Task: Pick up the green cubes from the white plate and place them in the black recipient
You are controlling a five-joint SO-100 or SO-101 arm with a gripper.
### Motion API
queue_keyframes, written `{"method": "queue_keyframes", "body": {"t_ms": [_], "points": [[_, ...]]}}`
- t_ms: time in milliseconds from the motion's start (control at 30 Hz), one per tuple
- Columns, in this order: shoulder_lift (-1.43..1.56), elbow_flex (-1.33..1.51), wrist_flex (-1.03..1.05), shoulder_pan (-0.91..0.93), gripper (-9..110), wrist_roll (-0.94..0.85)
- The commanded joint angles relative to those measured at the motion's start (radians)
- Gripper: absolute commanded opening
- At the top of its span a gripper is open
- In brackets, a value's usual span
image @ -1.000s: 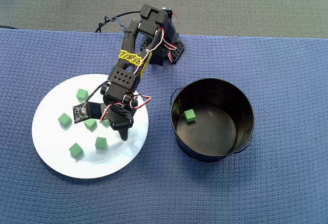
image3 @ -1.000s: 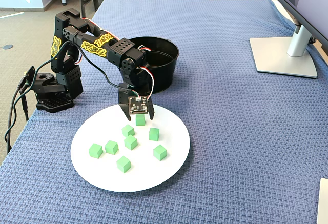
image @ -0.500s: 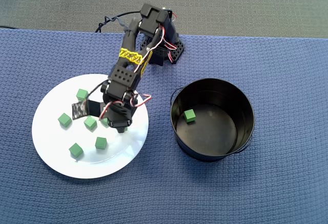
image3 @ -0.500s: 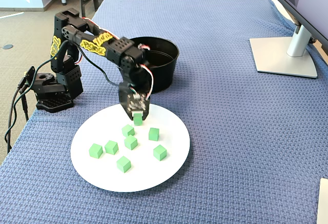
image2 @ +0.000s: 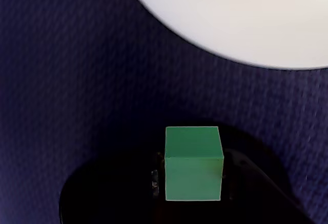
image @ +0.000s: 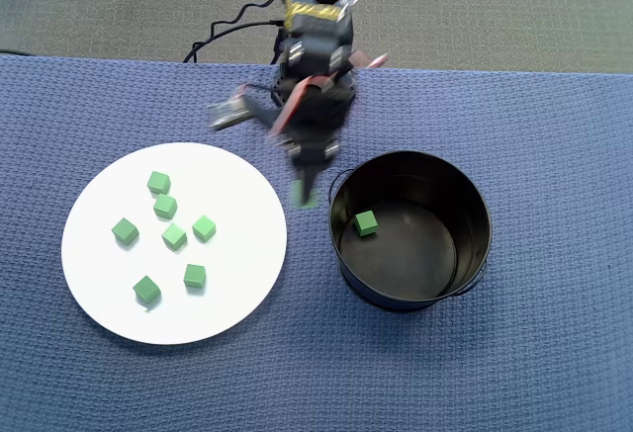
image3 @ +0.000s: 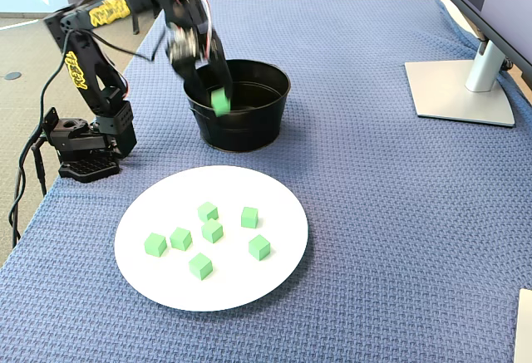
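The white plate (image: pixel 89 284) (image3: pixel 274 276) lies on the blue cloth with several green cubes (image: pixel 174 237) (image3: pixel 212 231) on it; its rim (image2: pixel 230 24) fills the top of the wrist view. The black recipient (image: pixel 475 254) (image3: pixel 249 134) holds one green cube (image: pixel 366 222). My gripper (image: pixel 306 193) (image2: pixel 193 180) (image3: pixel 219 97) is raised and motion-blurred, shut on another green cube (image2: pixel 193 162) (image3: pixel 219 101). In the overhead view it hangs over the cloth just left of the recipient's rim, between plate and recipient.
The arm's base (image3: pixel 83 143) and its cables (image: pixel 232 32) sit at the cloth's back edge. A monitor stand (image3: pixel 461 89) occupies the far right of the fixed view. Blue cloth (image: pixel 554 135) surrounds plate and recipient.
The gripper closed on a cube on the plate, lifted it off and swung with it toward the black recipient. The other cubes on the plate stayed put.
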Motion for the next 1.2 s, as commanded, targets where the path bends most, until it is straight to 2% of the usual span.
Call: {"method": "queue_keyframes", "body": {"t_ms": [0, 100, 267, 333, 533, 833, 1000, 1167], "points": [[0.097, -0.003, 0.015, -0.184, 0, 0.078], [0.055, 0.018, -0.009, -0.275, 0, 0.126], [0.037, 0.13, -0.097, -0.291, 2, 0.115], [0.037, 0.167, -0.107, -0.318, 34, 0.06], [0.055, 0.215, -0.149, -0.325, 46, 0.041], [0.058, 0.121, -0.123, -0.218, 47, 0.015], [-0.098, -0.051, -0.066, -0.002, 46, -0.052], [-0.212, -0.075, -0.147, 0.222, 41, -0.141]]}}
